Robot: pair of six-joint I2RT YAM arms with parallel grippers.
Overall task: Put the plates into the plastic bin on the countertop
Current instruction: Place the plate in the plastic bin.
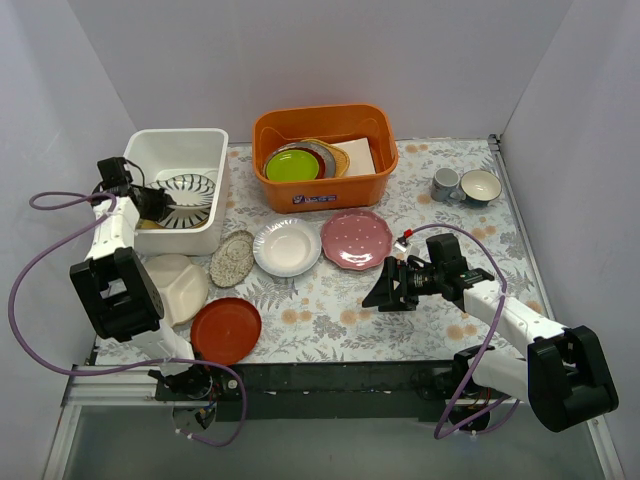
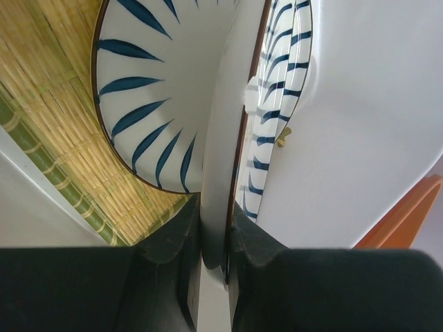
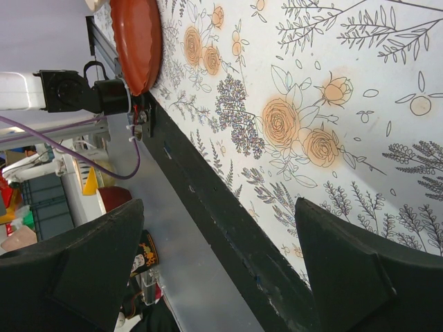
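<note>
The white plastic bin [image 1: 176,150] stands at the back left of the countertop [image 1: 330,300]. My left gripper [image 1: 160,207] reaches into it, shut on the rim of a blue-striped plate [image 1: 190,188] held on edge [image 2: 277,104] between the fingers [image 2: 173,235]. A second striped plate [image 2: 152,83] lies beside it on a bamboo mat [image 2: 48,104]. On the countertop lie a pink scalloped plate [image 1: 356,239], a plain white plate [image 1: 287,247], a speckled oval plate [image 1: 232,259], a cream divided plate [image 1: 175,288] and a red-orange plate [image 1: 226,330]. My right gripper [image 1: 385,290] hovers open and empty right of centre.
An orange tub [image 1: 325,150] at the back centre holds a lime-green plate [image 1: 292,165] and other dishes. Two cups [image 1: 446,184] stand at the back right. The black front rail [image 3: 228,235] runs under the right gripper's view. White walls enclose three sides.
</note>
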